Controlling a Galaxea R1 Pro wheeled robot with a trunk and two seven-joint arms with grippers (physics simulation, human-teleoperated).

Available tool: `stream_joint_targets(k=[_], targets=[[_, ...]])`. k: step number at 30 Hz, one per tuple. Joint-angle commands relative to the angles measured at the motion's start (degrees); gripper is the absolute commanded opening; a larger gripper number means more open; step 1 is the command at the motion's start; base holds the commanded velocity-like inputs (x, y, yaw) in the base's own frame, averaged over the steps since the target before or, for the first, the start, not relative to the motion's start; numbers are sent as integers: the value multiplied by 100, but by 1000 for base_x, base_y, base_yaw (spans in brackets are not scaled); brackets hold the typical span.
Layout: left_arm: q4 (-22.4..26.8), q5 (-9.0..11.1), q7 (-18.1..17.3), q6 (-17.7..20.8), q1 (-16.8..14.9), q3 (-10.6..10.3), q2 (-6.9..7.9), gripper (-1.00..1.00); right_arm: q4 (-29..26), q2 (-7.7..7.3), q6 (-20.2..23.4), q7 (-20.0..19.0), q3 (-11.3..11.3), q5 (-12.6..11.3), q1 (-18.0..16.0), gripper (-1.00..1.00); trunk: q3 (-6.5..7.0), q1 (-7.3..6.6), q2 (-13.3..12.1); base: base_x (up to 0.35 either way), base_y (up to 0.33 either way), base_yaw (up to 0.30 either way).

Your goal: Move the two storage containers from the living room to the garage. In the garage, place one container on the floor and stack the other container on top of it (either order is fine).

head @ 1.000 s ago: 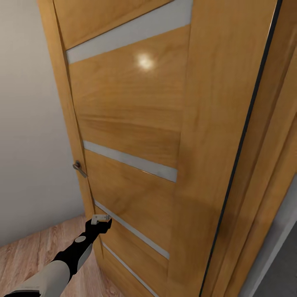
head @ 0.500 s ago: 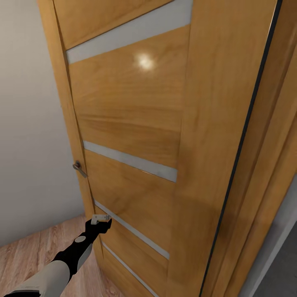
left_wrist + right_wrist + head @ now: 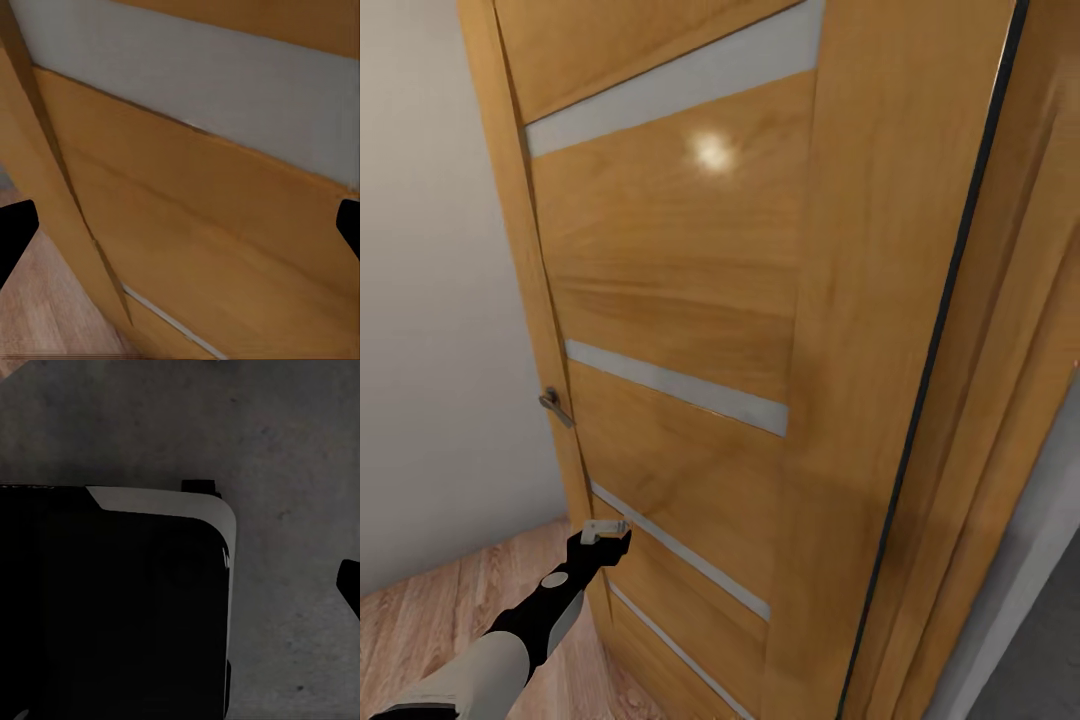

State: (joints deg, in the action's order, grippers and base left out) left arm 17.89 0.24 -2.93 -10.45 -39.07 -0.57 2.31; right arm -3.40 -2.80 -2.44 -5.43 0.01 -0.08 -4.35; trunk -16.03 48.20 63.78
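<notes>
The two storage containers are out of view. My left gripper [image 3: 606, 531] reaches low toward the free edge of a honey-coloured wooden door [image 3: 690, 300], close to it. In the left wrist view the left gripper [image 3: 180, 229] is open, its dark fingertips [image 3: 15, 232] at the two sides of the picture, and only door panel lies between them. In the right wrist view one fingertip [image 3: 351, 583] of my right gripper [image 3: 180, 589] shows far out at the side, over rough dark-grey concrete floor [image 3: 300, 450], with nothing held.
The door has pale slanted glass strips [image 3: 675, 385] and a small metal handle [image 3: 554, 404]. A pale wall [image 3: 430, 350] and light wood-plank floor [image 3: 430, 620] lie left of it. The door frame [image 3: 1000, 420] and grey floor [image 3: 1045, 665] are at right. My black base [image 3: 112, 607] is below the right wrist.
The door's free edge has shifted slightly right and the dark gap at its hinge side slightly left. My left gripper stays at the same spot by the door edge.
</notes>
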Motion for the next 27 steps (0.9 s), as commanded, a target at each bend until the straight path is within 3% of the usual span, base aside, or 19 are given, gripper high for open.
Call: stream_joint_targets(k=[1, 21, 27], targets=[[-5, 2, -15, -19, -5, -5, 2, 100, 6, -1, -20, -19, -1, -1, -4, 100, -7, -2, 5, -109, 0, 0], [-5, 2, -15, -20, -5, -5, 5, 100, 6, -1, -20, -19, -1, 4, -4, 100, -7, -2, 5, -69, 0, -2], [-8, 2, -15, -19, -5, -5, 6, 100, 6, -1, -20, -19, -1, 0, -4, 100, -7, -2, 5, -4, 0, -130]])
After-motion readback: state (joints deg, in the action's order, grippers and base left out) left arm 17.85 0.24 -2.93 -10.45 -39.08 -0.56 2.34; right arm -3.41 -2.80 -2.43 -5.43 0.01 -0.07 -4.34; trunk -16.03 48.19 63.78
